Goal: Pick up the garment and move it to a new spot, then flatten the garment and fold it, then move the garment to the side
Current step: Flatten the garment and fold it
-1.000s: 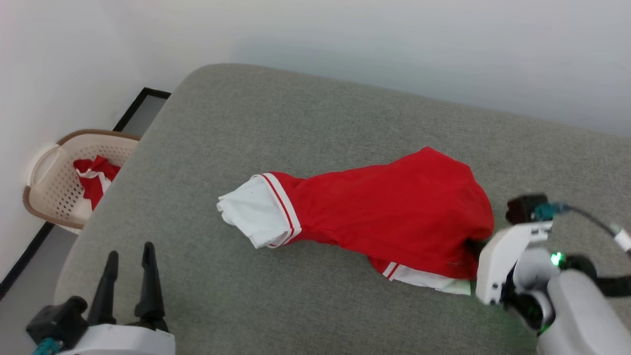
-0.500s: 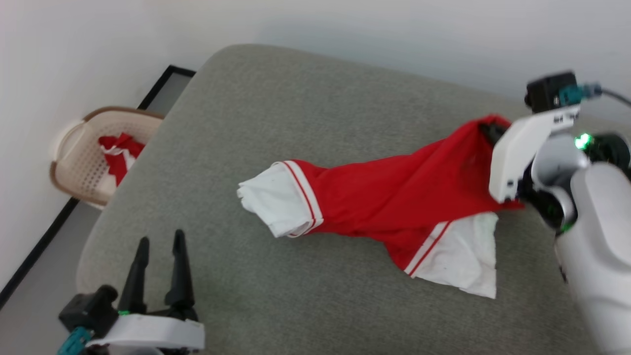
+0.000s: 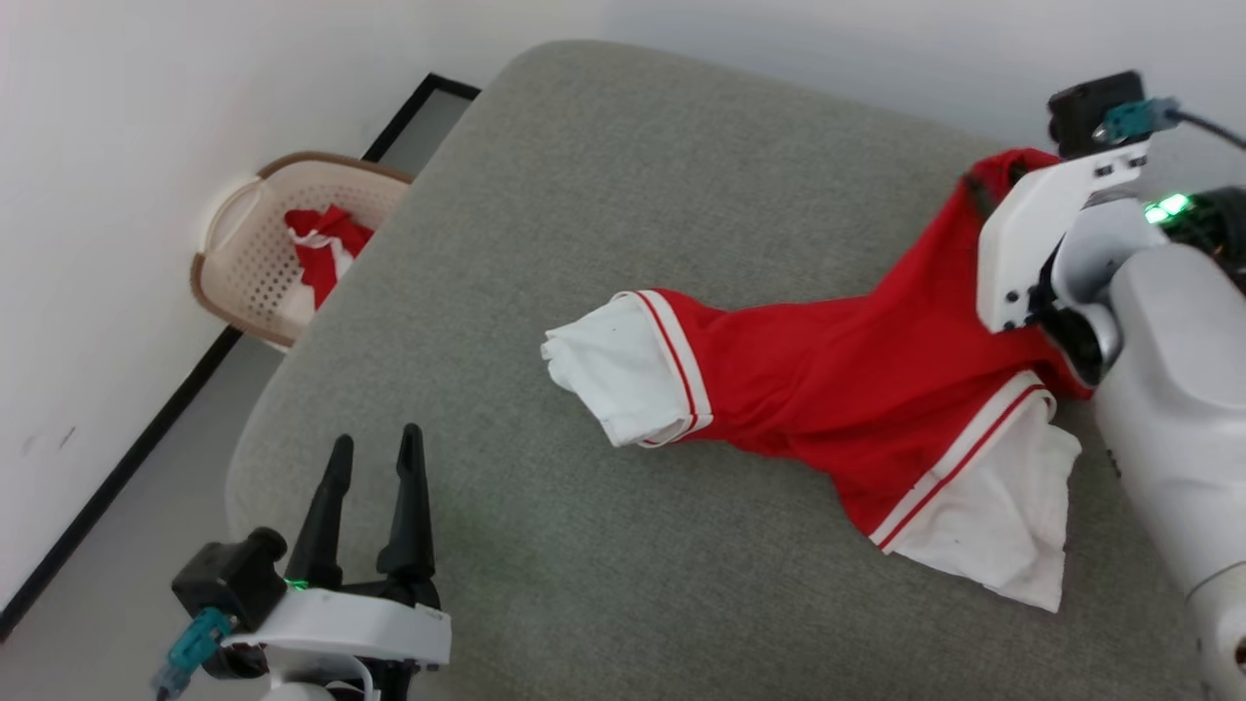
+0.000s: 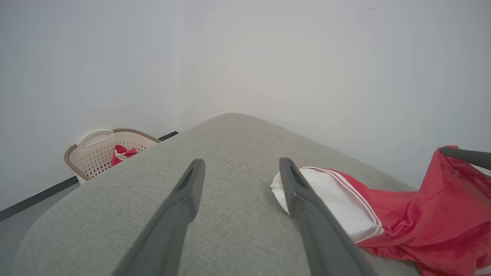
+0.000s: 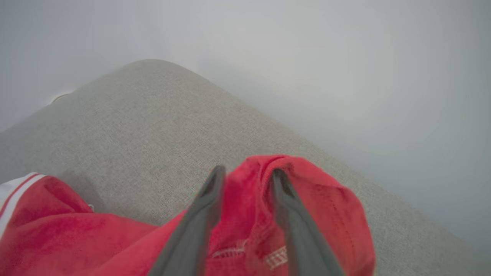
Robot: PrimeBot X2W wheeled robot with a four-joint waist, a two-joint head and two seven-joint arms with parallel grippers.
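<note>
The garment (image 3: 857,389), red with white sleeves and striped trim, lies stretched across the grey cushion (image 3: 584,175). Its right end is raised and drapes over my right gripper (image 3: 983,190) at the far right. In the right wrist view my right gripper (image 5: 247,174) has its fingers parted, with loose red fabric (image 5: 326,207) bunched between and over them. One white sleeve (image 3: 628,380) points left and another (image 3: 1003,516) lies spread at the front right. My left gripper (image 3: 377,438) stands open over the cushion's front left, apart from the garment (image 4: 422,214), fingers wide (image 4: 241,163).
A beige perforated basket (image 3: 243,292) holding red and white cloth (image 3: 326,243) stands on the floor left of the cushion, by the white wall. The basket (image 4: 88,153) shows in the left wrist view too. Bare cushion lies in front of and behind the garment.
The head camera has shifted. My right gripper lifted the garment's right end up and away, unrolling the front white sleeve, and its fingers have now parted. The left gripper stayed open.
</note>
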